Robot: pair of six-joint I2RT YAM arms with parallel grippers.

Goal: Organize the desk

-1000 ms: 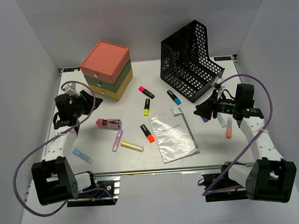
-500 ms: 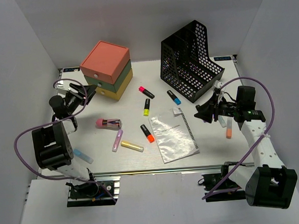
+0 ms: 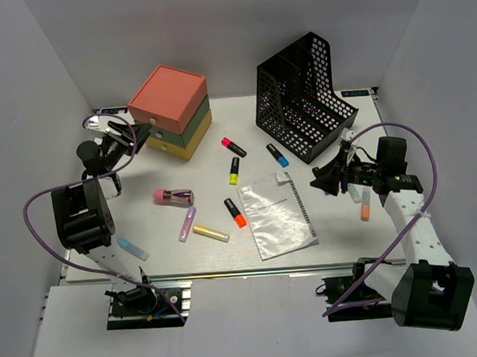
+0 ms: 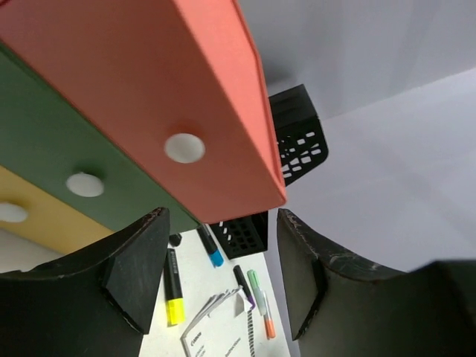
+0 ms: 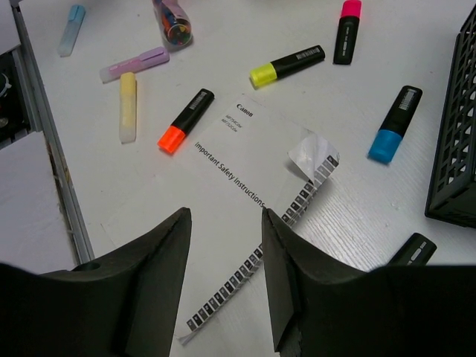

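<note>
Organizing barely begun on the desk (image 3: 339,229), white and walled, strewn with highlighters (image 3: 236,213), a pink tube (image 3: 173,197) and a safety booklet (image 3: 275,215). At far left, poised close to the drawer box (image 3: 170,111) with the left claw (image 4: 219,279) released and empty, facing the top drawer's round white pull (image 4: 184,147). At right, hovering above the booklet's curled corner, near the black file holder (image 3: 305,97), with the right claw (image 5: 223,275) likewise spread and gripping nothing. Risks from here: shoving the whole stack backward rather than catching a pull; creasing or skidding the thin booklet by pinching its loose corner; scattering nearby highlighters.
</note>
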